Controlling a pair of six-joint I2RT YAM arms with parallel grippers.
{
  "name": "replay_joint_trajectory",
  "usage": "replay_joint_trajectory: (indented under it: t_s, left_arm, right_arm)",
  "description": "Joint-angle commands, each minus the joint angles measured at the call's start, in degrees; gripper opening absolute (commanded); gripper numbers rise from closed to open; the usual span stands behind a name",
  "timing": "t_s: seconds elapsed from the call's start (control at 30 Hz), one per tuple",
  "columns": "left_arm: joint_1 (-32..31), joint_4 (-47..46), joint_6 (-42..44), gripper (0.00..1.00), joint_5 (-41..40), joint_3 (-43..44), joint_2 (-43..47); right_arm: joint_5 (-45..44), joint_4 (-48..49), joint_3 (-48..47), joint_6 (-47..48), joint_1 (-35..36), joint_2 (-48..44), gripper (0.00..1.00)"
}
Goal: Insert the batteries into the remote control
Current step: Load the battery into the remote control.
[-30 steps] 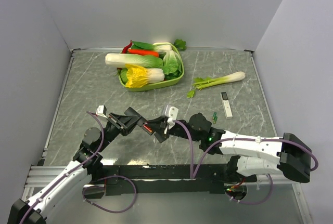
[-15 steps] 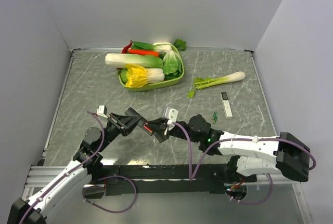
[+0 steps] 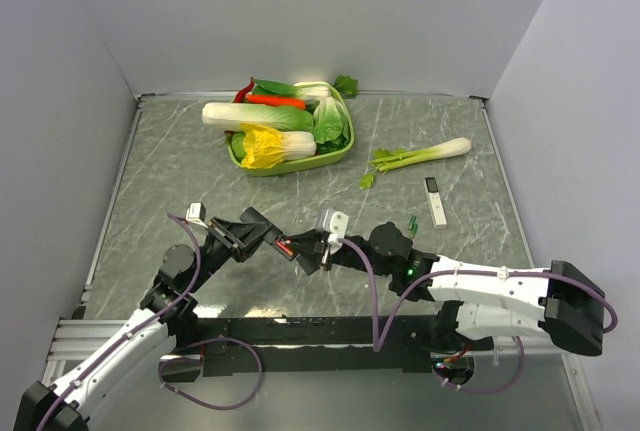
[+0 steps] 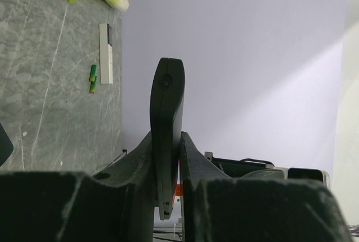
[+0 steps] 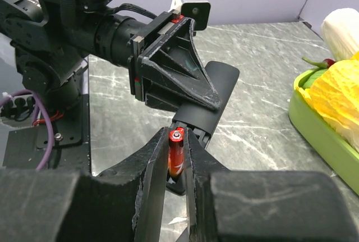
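Now right gripper [image 5: 177, 142] opens at red battery [image 5: 176, 160], in remote control [image 5: 217, 93] end; left gripper [image 4: 168, 155] clamps opposite end.

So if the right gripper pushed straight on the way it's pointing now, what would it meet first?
Most likely the remote control, held in the left gripper just ahead. The red battery sits in it, though depth is unclear.

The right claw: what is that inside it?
Nothing is held in the right claw; the red battery there sits in the black remote gripped by the left claw. Its lower end and the remote's slot are hidden by the claw.
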State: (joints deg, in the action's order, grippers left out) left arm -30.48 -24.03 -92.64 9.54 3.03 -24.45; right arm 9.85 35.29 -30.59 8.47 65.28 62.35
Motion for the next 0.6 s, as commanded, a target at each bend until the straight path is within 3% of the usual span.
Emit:
replay_joint_trajectory:
  t_s: [0.0, 0.57]
  left_arm:
    - [-0.1, -1.6, -1.6, 0.01, -1.4, 2.7, 1.2]
    - [-0.1, 0.1, -1.8, 0.01, -2.2, 2.8, 2.6]
  right_arm:
    - [1.7, -1.5, 0.9, 0.2, 0.4, -1.6, 0.24]
    - [2.4, -5.2, 2.8, -0.6, 0.5, -4.9, 0.27]
